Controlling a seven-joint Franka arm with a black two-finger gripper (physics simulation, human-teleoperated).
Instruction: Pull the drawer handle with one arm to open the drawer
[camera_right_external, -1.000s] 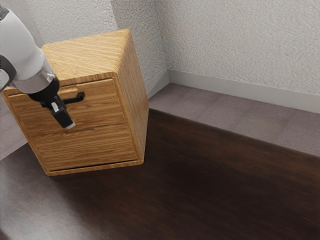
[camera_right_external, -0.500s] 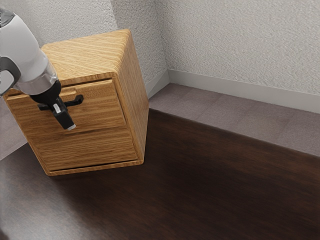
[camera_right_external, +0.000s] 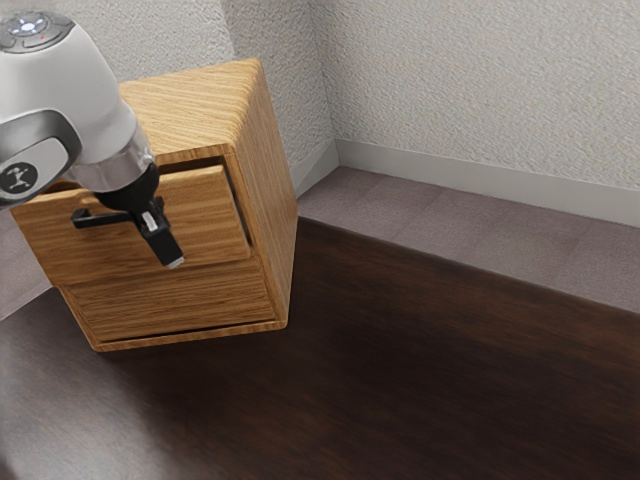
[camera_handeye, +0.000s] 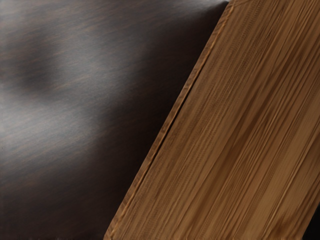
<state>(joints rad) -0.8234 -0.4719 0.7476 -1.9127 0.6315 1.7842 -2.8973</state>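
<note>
As the gripper (camera_right_external: 170, 254) shifted, the drawer (camera_right_external: 200, 212) slid farther out.

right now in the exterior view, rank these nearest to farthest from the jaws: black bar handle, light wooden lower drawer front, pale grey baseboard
1. black bar handle: in the jaws, on the light wooden upper drawer.
2. light wooden lower drawer front: just below them.
3. pale grey baseboard: along the far wall, toward the exterior view's right.
</note>
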